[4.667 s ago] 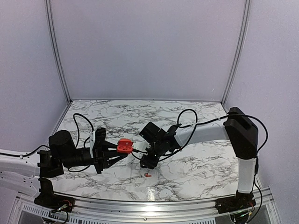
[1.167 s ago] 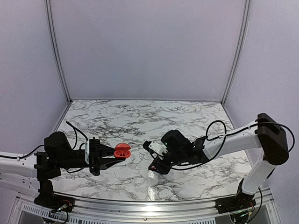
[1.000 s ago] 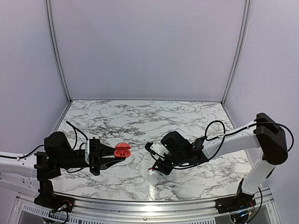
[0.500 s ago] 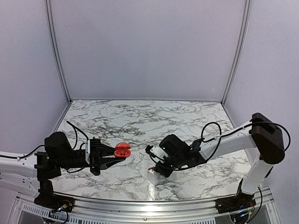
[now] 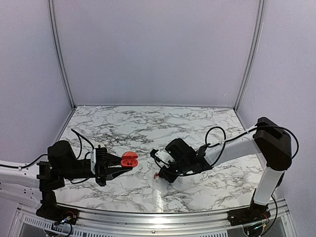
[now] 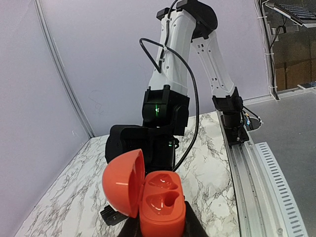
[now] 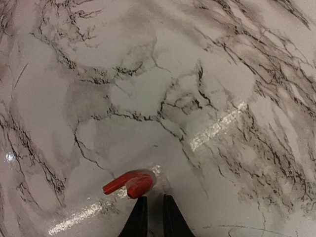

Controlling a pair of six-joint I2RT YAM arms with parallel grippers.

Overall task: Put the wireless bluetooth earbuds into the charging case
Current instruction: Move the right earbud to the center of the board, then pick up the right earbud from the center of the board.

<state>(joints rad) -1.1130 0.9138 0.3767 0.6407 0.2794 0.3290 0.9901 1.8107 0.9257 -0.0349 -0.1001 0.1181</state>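
Note:
My left gripper (image 5: 124,165) is shut on the red charging case (image 5: 129,158) and holds it above the table with its lid swung open. In the left wrist view the case (image 6: 162,200) shows two hollows. The lower one is a deep empty hole, and I cannot tell whether the upper one holds an earbud. One red earbud (image 7: 129,183) lies on the marble. My right gripper (image 7: 154,197) is low over the table with its jaws nearly together and only bare table in the gap. The earbud (image 5: 156,175) rests against the tip of its left finger, outside that gap.
The marble table (image 5: 197,128) is bounded by pale walls behind and at both sides, and a metal rail (image 5: 148,217) runs along the near edge. The right arm's cable (image 5: 217,138) loops above the table. The right arm (image 6: 163,123) fills the space just beyond the case.
My right gripper has shifted a little along the table and closed its jaws. The left gripper and the case have stayed put.

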